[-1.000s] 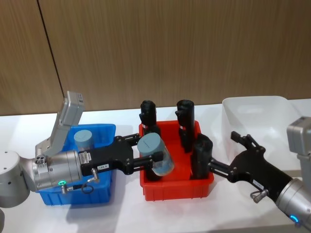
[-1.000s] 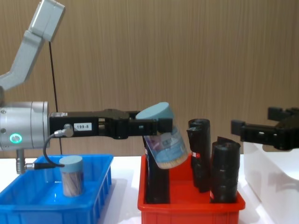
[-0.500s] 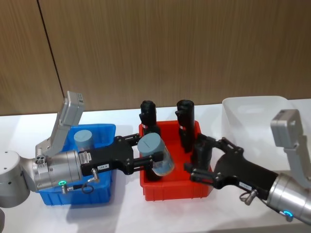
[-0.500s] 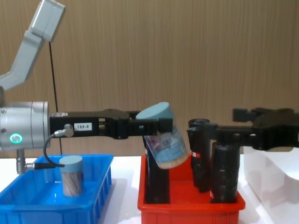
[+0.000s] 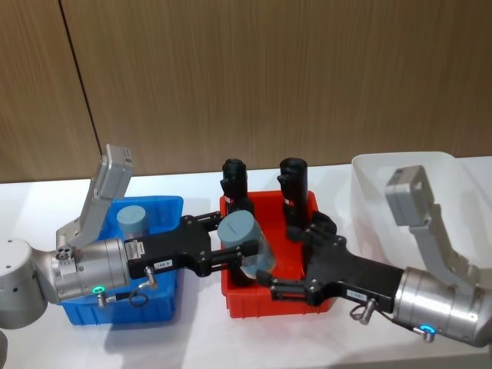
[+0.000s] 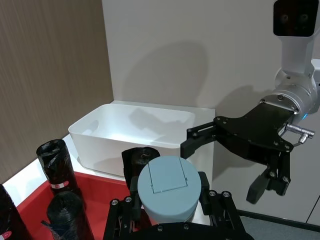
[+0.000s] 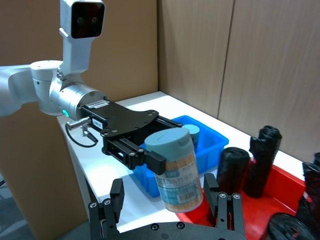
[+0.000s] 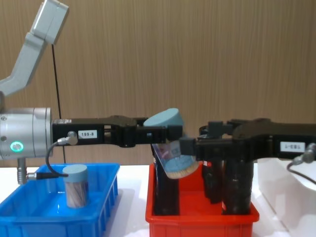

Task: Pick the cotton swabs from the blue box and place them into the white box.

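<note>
Handover judged in hand: a swab tub (image 5: pixel 250 240) is pinched, tilted, by the left end effector (image 5: pixel 231 254); the right end effector (image 5: pixel 296 260) is spread just beside it. Closure before release is required next.

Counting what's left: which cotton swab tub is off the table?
The tilted tub clamped in the left gripper above the red bin, the open right gripper near it; the other tub stands upright in the blue box.

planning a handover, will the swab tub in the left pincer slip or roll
Probably light: the swab tub hangs tilted from the left pincer, gripped near its lid. Its smooth clear wall may slip; being round, it would likely roll if dropped.
</note>
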You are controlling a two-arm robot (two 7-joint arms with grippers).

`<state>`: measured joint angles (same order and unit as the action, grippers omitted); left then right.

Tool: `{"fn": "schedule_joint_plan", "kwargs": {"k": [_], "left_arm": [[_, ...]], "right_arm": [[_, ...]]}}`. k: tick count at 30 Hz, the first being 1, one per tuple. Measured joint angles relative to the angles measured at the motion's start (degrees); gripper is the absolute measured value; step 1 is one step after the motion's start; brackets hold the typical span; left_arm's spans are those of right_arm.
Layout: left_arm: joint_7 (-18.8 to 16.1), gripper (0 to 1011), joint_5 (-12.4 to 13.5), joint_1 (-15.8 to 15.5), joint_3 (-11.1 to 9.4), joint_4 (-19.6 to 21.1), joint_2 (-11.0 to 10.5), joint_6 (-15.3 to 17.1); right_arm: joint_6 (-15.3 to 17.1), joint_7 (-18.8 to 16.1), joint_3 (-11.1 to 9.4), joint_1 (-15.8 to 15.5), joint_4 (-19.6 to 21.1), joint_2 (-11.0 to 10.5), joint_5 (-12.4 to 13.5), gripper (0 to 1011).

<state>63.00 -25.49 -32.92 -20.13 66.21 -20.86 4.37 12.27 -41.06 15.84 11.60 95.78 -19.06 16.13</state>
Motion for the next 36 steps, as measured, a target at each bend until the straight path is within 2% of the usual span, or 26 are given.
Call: {"fn": "schedule_joint_plan", "kwargs": {"k": [13, 23, 36], "left_arm": [[0.0, 660, 0.0, 0.0, 0.0, 0.0, 0.0, 0.0], [-0.01, 660, 0.0, 0.0, 0.0, 0.0, 0.0, 0.0], [-0.01, 660, 0.0, 0.0, 0.0, 0.0, 0.0, 0.0]], "right_arm": [[-0.14, -2.4, 1.82, 3.23, -4.28, 1.98, -2.27, 1002], [-1.68, -1.8, 2.5, 4.76, -6.96, 2.78, -3.91, 1002], [-3.59, -0.59, 3.34, 7.03, -10.85, 3.82, -7.25, 1002]]}}
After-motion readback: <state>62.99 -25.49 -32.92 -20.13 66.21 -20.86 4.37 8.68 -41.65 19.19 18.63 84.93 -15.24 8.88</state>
